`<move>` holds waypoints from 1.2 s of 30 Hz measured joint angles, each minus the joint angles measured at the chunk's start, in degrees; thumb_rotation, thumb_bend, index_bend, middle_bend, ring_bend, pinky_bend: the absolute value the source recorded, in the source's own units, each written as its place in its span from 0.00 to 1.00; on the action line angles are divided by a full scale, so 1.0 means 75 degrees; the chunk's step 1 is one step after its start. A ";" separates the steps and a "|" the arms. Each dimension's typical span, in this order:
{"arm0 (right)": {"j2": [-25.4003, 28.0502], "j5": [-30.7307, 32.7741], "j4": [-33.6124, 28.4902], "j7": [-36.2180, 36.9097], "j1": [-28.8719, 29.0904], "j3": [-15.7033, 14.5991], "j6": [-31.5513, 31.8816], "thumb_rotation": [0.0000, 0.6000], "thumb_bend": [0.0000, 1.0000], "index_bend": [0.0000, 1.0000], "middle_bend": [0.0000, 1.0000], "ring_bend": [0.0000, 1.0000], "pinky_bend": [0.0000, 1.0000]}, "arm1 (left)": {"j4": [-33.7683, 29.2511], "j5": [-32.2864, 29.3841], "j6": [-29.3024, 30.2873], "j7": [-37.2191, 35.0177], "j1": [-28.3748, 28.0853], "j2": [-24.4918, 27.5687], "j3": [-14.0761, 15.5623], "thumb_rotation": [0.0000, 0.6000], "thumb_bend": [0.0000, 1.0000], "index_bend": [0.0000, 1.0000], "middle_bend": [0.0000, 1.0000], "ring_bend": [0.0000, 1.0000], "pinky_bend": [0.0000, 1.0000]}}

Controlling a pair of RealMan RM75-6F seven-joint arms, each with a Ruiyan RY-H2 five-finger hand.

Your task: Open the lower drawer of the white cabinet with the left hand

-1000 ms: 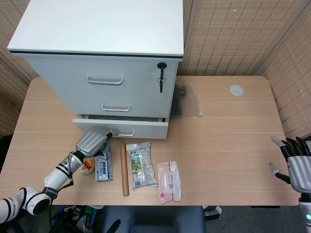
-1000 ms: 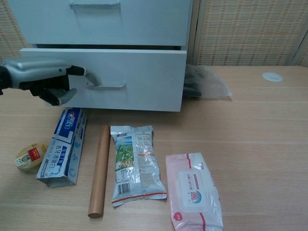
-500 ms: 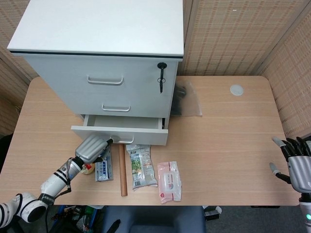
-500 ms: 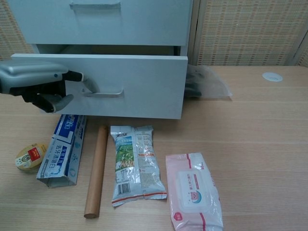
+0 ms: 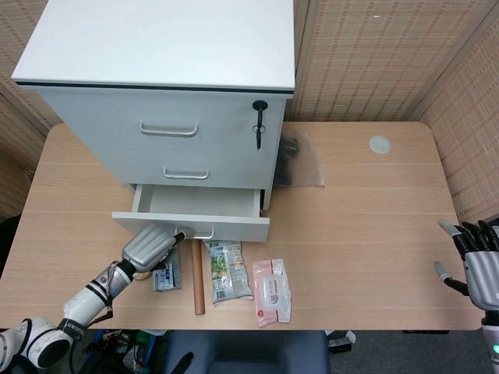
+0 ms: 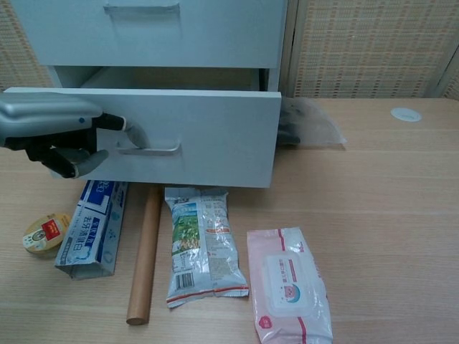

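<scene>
My left hand (image 6: 54, 132) gripped the handle (image 6: 147, 148) of the lower drawer (image 5: 191, 215), fingers hooked behind it. The drawer stood pulled out from the cabinet (image 5: 156, 86), directly ahead of the hand. My right hand (image 5: 475, 261) hung open, well apart, holding nothing.

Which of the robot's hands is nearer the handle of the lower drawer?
Left. The left hand is at the lower drawer's handle, a finger hooked on it; the right hand hangs over the table's far right side.
</scene>
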 measured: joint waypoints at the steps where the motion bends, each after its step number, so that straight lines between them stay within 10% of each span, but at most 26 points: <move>1: -0.0001 -0.0002 0.0002 0.0004 -0.0002 0.0000 0.0005 1.00 0.25 0.17 0.26 0.15 0.08 | -0.0055 -0.0001 -0.0004 0.0032 0.0004 0.0033 0.0017 1.00 0.65 0.22 0.96 0.99 1.00; 36: 0.0020 -0.0004 0.0020 0.0073 -0.0130 -0.0004 0.0169 1.00 0.26 0.17 0.26 0.15 0.08 | -0.1471 0.0867 0.0437 0.0627 0.0446 0.0828 0.0600 1.00 0.65 0.22 0.93 0.95 1.00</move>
